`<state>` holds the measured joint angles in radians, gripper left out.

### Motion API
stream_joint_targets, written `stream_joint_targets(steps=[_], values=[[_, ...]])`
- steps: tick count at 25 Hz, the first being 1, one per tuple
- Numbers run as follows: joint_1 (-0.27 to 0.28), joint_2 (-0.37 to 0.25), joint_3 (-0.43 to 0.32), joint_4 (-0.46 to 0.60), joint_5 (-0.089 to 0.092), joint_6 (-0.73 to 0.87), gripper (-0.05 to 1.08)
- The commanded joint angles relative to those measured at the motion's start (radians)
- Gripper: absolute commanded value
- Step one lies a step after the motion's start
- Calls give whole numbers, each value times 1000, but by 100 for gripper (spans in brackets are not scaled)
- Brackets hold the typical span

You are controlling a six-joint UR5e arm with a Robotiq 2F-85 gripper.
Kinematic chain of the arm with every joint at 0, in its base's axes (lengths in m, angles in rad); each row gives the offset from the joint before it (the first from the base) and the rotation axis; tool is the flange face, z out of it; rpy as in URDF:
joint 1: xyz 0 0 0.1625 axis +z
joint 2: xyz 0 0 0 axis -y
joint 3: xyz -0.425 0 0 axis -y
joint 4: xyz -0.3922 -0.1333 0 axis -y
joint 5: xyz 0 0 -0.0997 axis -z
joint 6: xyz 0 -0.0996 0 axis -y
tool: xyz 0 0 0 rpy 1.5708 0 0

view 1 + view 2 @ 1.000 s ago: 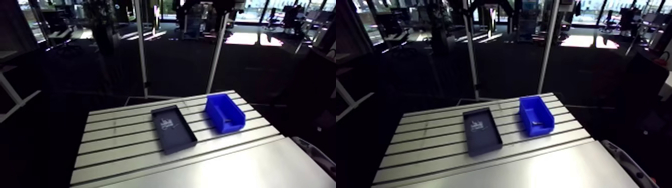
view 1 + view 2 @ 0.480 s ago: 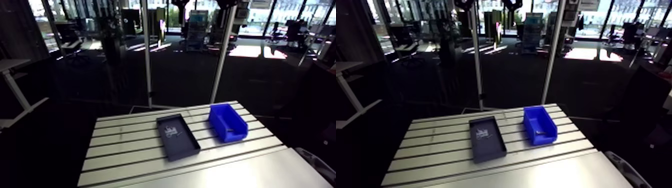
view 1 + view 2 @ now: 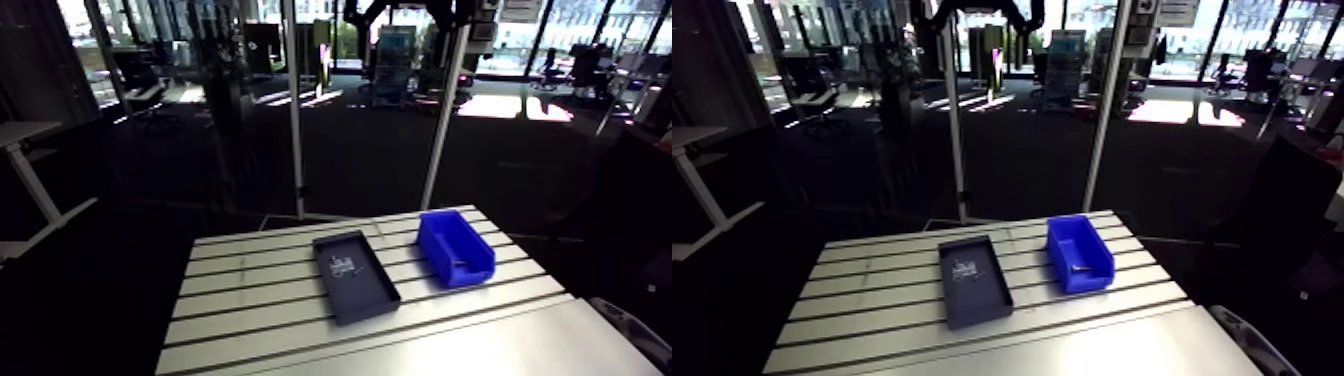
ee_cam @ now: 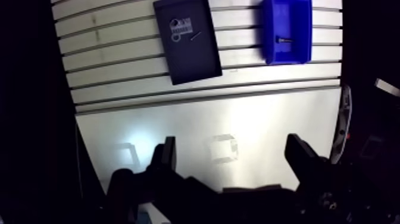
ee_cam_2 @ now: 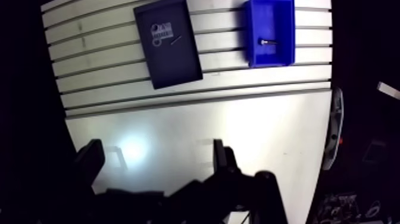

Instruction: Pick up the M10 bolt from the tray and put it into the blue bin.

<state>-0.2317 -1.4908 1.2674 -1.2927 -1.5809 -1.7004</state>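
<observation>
Arm view: dark tray [image 3: 365, 295] centre frame, blue bin [image 3: 468, 278] just right of it, both on slotted bench [image 3: 250, 300]. Both views show gripper [image 4: 232, 156]: fingers spread wide, nothing between them. Bolt [image 4: 284, 40] lies inside blue bin, well ahead of gripper. Long axis across bin's width, parallel to bench slots. Head end too small to tell.

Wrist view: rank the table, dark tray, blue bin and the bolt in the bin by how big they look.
Largest to smallest:
1. table
2. dark tray
3. blue bin
4. bolt
</observation>
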Motion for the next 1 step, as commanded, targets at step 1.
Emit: stream_joint_targets(steps=[1], values=[[2, 4, 7, -3, -3, 2, 1]])
